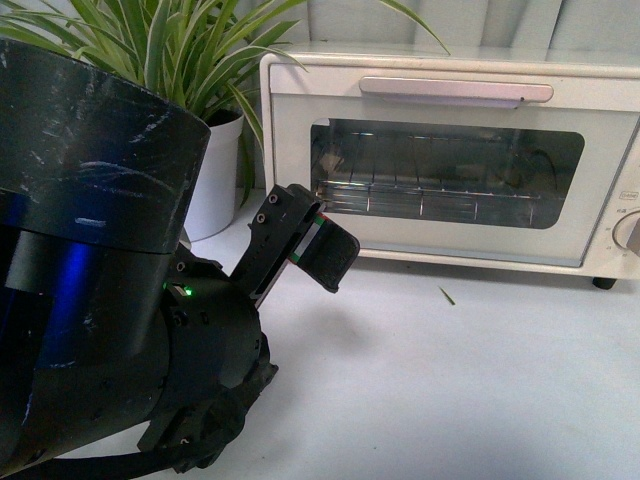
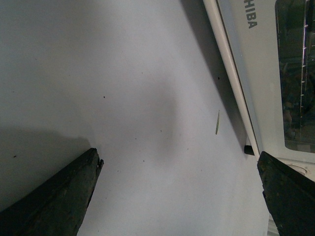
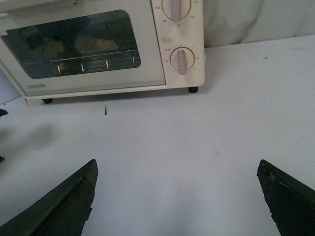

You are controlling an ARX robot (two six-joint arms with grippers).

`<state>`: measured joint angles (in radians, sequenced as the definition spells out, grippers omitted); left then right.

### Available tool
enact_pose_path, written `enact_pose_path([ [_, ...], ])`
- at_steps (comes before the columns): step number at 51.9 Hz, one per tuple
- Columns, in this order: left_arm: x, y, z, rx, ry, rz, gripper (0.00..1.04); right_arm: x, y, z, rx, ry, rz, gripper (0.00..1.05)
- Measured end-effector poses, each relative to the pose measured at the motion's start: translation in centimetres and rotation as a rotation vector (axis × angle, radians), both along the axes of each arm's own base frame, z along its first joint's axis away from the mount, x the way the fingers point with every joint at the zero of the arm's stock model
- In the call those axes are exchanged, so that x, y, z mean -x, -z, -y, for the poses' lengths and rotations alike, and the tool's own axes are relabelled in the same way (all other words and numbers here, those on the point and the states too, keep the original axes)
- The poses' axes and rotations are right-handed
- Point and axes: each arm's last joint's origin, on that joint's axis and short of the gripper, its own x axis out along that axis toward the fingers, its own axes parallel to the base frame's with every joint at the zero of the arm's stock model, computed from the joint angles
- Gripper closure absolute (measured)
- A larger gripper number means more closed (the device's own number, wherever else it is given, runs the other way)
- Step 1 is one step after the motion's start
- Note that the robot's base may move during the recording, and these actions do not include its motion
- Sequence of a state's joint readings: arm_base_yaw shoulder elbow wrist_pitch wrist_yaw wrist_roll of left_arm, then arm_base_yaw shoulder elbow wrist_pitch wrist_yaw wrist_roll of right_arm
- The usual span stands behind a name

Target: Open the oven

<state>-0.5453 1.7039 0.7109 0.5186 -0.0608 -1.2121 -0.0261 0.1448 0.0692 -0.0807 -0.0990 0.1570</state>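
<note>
Left arm [image 1: 110, 260] filled the foreground, its jaws spread wide above the bare surface [image 1: 470, 380]; right jaws likewise spread. Oven [image 1: 450, 240] stood shut at the back, potted plant [image 1: 190, 60] just beside it on the left, thin sliver [image 1: 446, 295] before its door.

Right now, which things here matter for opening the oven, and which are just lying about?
For the job: oven, door shut; its handle; left gripper, open; right gripper, open.

Lying about: plant; its pot; a thin sliver on the table.
</note>
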Motion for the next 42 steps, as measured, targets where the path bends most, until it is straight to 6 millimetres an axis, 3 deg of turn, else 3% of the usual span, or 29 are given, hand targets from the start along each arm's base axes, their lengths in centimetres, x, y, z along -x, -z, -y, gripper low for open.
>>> enact_pose_path([
  [11,0.0,0.0,-0.1,0.003,-0.003,-0.001,0.07,-2.1,-3.8,-0.7,-0.003,-0.037,0.013,0.09],
  [13,-0.1,0.0,-0.1,0.003,-0.004,-0.001,0.07,-3.3,-5.3,-1.2,0.003,-0.055,0.025,0.09],
  [20,-0.1,0.0,-0.1,0.006,-0.006,-0.001,0.07,-6.0,-7.9,-2.0,0.008,-0.068,0.023,0.09],
  [23,-0.1,0.0,-0.1,0.006,-0.006,-0.001,0.07,-8.5,-9.3,-2.7,-0.001,-0.072,-0.014,0.09],
  [34,-0.1,0.0,-0.2,0.007,-0.007,0.000,0.07,-14.5,-11.4,-4.7,-0.071,-0.057,-0.144,0.09],
  [42,-0.2,0.0,-0.3,0.010,-0.005,-0.002,0.07,-16.7,-11.9,-5.6,-0.089,-0.032,-0.174,0.09],
])
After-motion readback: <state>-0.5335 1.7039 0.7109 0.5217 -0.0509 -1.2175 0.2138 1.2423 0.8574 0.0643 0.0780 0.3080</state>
